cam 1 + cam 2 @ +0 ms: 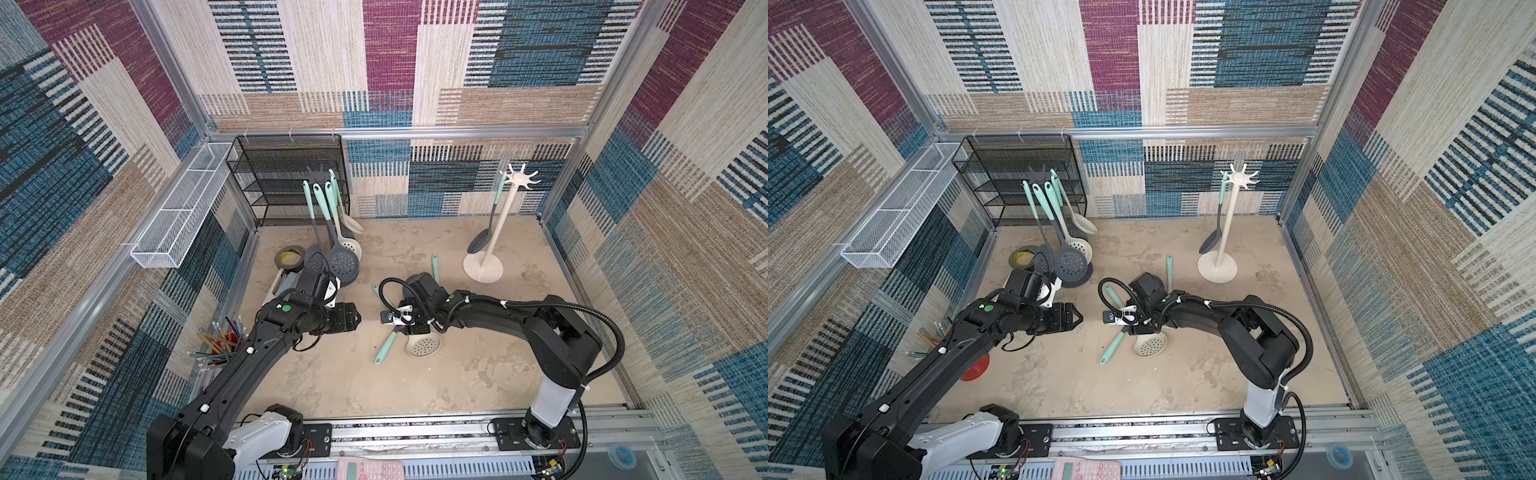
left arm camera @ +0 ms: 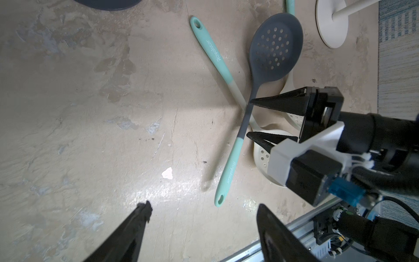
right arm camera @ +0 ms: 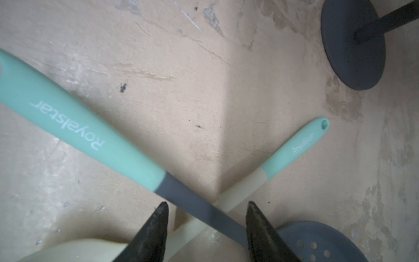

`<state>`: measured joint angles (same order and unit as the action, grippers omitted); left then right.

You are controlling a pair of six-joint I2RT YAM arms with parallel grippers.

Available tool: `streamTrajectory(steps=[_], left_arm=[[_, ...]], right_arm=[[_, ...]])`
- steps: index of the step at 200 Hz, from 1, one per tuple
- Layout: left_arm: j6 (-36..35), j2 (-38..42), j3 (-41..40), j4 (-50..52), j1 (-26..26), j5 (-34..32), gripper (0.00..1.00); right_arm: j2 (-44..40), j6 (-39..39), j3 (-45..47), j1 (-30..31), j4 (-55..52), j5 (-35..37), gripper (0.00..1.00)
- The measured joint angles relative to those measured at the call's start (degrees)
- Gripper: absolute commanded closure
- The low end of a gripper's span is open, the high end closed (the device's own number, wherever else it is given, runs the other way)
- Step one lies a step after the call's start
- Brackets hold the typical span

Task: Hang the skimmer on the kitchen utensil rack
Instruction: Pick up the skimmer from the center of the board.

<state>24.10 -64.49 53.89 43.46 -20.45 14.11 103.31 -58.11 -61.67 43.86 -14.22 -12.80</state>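
Skimmer work starts at a crossing. The grey skimmer (image 2: 276, 47), with a perforated head and a teal handle, lies on the bench (image 2: 90, 113) across the neck of a cream skimmer (image 2: 213, 52), and the two form an X. The right pincer (image 3: 206, 204) is lowered over that crossing. Its jaws are apart, one on each side of the grey neck just past the end of the teal grip — straddling it, not yet pinching. Nothing is lifted.

The step in hand looks like the close-and-lift. The cream neck runs directly beneath, so the tips should sit only as deep as the grey neck. If they go lower, they will likely clamp both utensils or drag the cream one along. Squaring the jaws to the neck before closing should keep the rounded shaft from rolling out. A straight rise would free the grey skimmer from the cream one cleanly.

Holding at the neck has one merit: the hanging hole (image 2: 220, 200) at the handle's end stays free for a hook.

The left pincer (image 2: 203, 207) hangs just beside the handle's end, jaws wide and empty. It is best kept clear of the lift.

The white rack (image 1: 484, 268) stands near, toward the back on the right arm's side. It has one dark utensil hanging and most of its prongs bare. The dark rack (image 3: 340, 56) on the left arm's side is crowded with utensils. I cannot tell which rack is meant, but the white one looks the easier.
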Motion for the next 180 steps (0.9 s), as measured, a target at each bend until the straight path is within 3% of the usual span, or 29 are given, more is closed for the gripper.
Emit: streamTrajectory(steps=[65, 144, 180], left_arm=[[-1.77, 0.00, 0.00, -0.22, 2.43, 1.81, 0.23], [-2.82, 0.00, -0.50, -1.68, 4.33, 3.72, 0.23], [-2.86, 0.44, -0.50, -1.81, 5.07, 4.33, 0.23]], right_arm=[[4.81, -2.99, -4.31, 2.23, -3.76, 2.73, 0.49], [7.54, -4.55, -9.20, 3.78, -6.19, 5.64, 0.84], [5.88, -3.58, -9.57, 3.80, -6.32, 7.28, 0.88]])
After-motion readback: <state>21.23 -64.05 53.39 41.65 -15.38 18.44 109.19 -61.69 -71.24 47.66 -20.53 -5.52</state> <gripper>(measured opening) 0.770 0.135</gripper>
